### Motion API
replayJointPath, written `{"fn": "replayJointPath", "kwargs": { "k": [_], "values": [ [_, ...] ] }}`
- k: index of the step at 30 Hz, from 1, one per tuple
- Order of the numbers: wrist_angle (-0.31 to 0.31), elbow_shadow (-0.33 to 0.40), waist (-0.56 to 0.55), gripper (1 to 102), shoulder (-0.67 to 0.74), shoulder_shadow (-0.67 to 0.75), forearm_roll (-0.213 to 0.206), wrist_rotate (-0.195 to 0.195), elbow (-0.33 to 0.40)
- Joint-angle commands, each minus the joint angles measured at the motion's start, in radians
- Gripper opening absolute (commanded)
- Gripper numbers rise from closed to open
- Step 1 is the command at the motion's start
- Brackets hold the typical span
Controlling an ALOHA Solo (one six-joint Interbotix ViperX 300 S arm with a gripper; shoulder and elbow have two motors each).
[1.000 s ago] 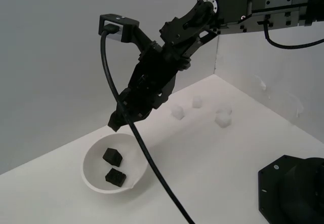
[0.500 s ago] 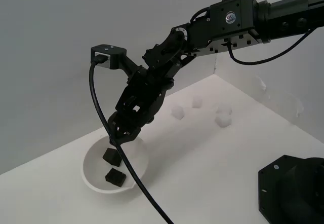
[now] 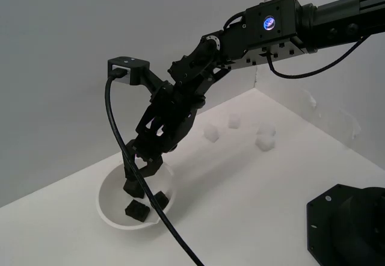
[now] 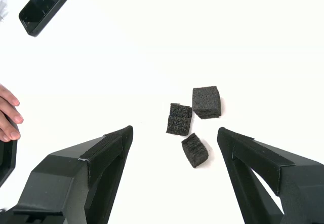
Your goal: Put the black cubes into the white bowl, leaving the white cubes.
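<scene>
The white bowl (image 3: pixel 107 209) sits near the front at the exterior view's left. My gripper (image 3: pixel 141 178) hangs open just over it, fingers spread with nothing between them. Three black cubes lie inside the bowl; the exterior view shows one (image 3: pixel 136 210) at the bottom, one (image 3: pixel 161 200) beside it and one (image 3: pixel 130 188) partly behind a finger. The wrist view shows the same black cubes (image 4: pixel 206 102) (image 4: pixel 179 118) (image 4: pixel 194 150) close together on the white ground between my gripper (image 4: pixel 174 132) fingers. Four white cubes (image 3: pixel 211 133) (image 3: pixel 234 121) (image 3: pixel 265 139) rest farther back.
A black robot base (image 3: pixel 349 224) stands at the front on the exterior view's right. My camera cable (image 3: pixel 123 151) hangs down past the bowl. A dark phone (image 4: pixel 46 6) and a person's fingers (image 4: pixel 7 117) show at the edge of the wrist view. White walls close off the back.
My arm came down toward the bowl and the gripper opened. A third black cube now lies in the bowl, where two lay before.
</scene>
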Motion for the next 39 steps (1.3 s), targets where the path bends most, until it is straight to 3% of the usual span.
{"fn": "replayJointPath", "kwargs": {
  "k": [1, 3, 13, 23, 32, 39],
  "values": [
    [0.000, -0.017, -0.011, 91, 0.048, 0.057, -0.020, 0.012, -0.009],
    [0.002, -0.017, -0.011, 81, 0.067, 0.077, -0.020, 0.012, -0.009],
    [0.003, -0.017, 0.021, 2, 0.193, 0.202, -0.012, 0.012, -0.008],
    [0.000, 0.041, 0.172, 2, 0.322, 0.330, 0.009, 0.037, 0.051],
    [-0.029, 0.272, 0.426, 3, 0.615, 0.621, 0.009, 0.138, 0.279],
    [-0.031, 0.396, 0.607, 3, 0.850, 0.856, 0.011, 0.146, 0.402]
  ]
}}
